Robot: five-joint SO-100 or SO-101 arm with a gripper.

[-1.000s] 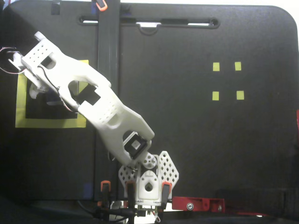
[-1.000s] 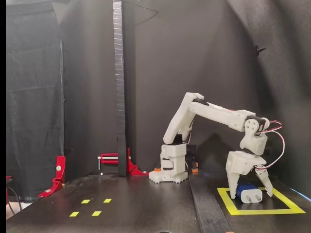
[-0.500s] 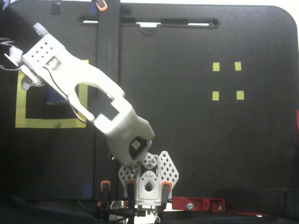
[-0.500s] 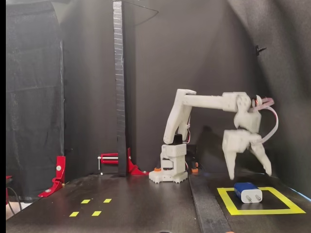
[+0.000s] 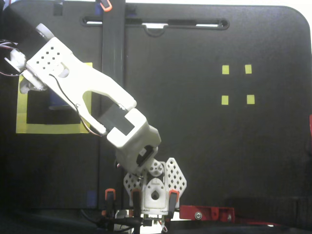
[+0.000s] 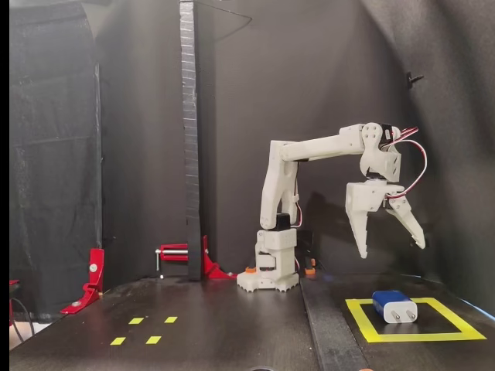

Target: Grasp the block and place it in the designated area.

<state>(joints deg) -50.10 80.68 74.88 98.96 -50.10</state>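
Observation:
In a fixed view from the side, the dark blue block lies flat on the table inside the designated area, a square of wide yellow tape, its white prong end facing the camera. My gripper hangs open well above the block, fingers spread and pointing down, holding nothing. In a fixed view from above, the arm's white wrist covers much of the yellow square. Only a sliver of the blue block shows beside the arm there.
Four small yellow tape squares mark the table's other side. A black upright post and its floor strip stand between the two sides. Red clamps sit near the post. The arm's base is at the middle.
The gripper stood around the block on the table, then lifted straight off it. The block stayed in the yellow square. The arm has kept rising and drawn back slightly.

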